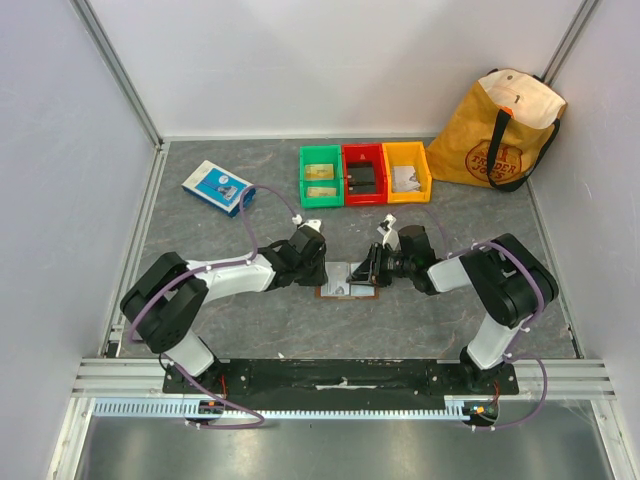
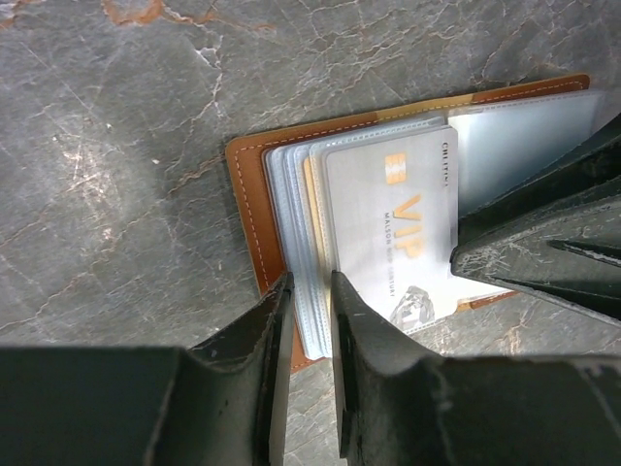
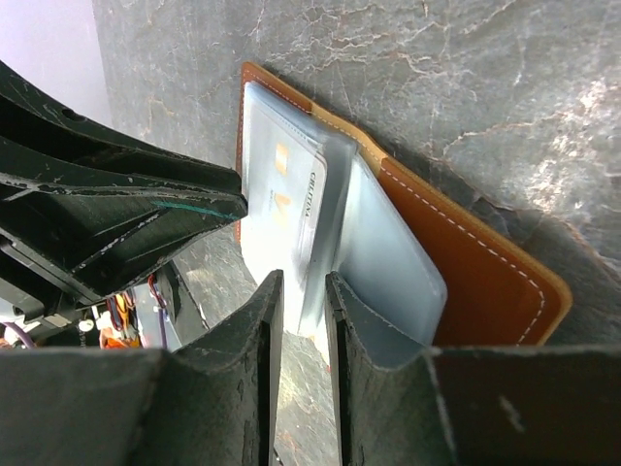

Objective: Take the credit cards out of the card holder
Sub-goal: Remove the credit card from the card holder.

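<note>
The card holder [image 1: 345,283] lies open on the table between both arms: brown leather [image 2: 250,194] with a fan of clear sleeves. A pale credit card [image 2: 398,218] marked VIP sits in the top sleeve, and its edge also shows in the right wrist view [image 3: 291,180]. My left gripper [image 2: 310,286] is closing on the left edge of the sleeve stack, which fills the narrow gap between its fingers. My right gripper [image 3: 303,282] stands slightly open at the opposite edge, one finger resting on a sleeve over the leather [image 3: 466,262]. Its fingers [image 2: 543,233] reach in from the right.
At the back stand a green bin [image 1: 321,176] holding tan cards, a red bin [image 1: 364,174] and a yellow bin [image 1: 407,172]. A blue-and-white box [image 1: 217,186] lies back left, and a yellow tote bag [image 1: 500,130] back right. Walls close in on both sides.
</note>
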